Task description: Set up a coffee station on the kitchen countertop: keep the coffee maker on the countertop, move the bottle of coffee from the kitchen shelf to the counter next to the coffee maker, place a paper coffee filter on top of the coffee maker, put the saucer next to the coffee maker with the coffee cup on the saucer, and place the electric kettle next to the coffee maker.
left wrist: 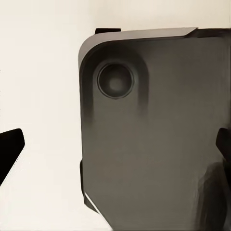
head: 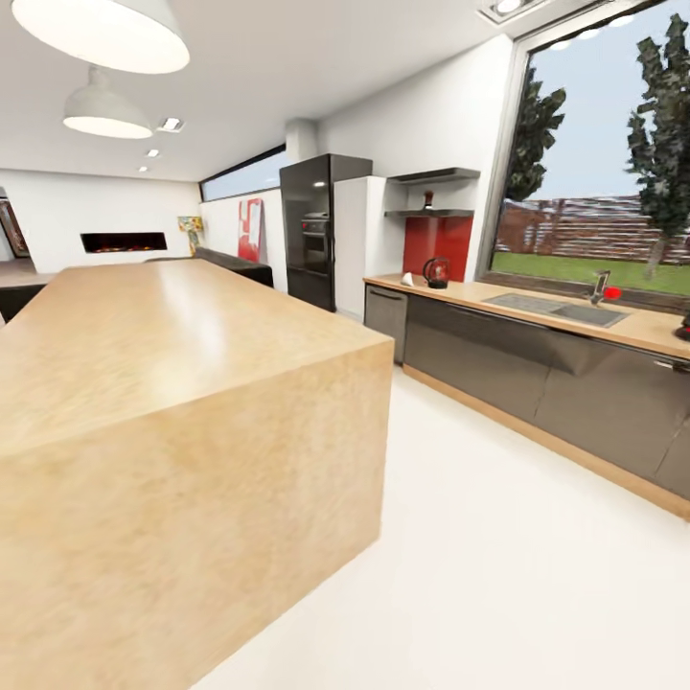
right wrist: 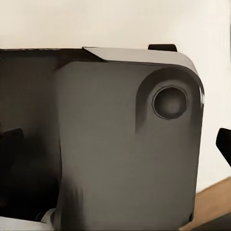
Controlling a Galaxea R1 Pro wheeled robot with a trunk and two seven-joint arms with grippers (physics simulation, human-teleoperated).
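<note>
At the far end of the long bench under the window, the kettle stands, dark with red trim, and a small white object sits just beside it; too small to tell what that is. Above them, on the lower of two wall shelves, a small dark bottle stands upright. No writing or label can be read anywhere. Further along the same bench there is a sink with a tap that carries a red spot, and a dark object is cut by the picture's edge. In front, a big wooden island takes up the near left, with white floor between it and the cabinets. A black fridge stands at the back.

Down at the wrists, another scene: the left tool has its dark fingertips wide apart at the picture's two edges, above the robot's grey base and pale floor. The right tool is spread the same way, one fingertip at the edge, and here a strip of wood shows past the base.
</note>
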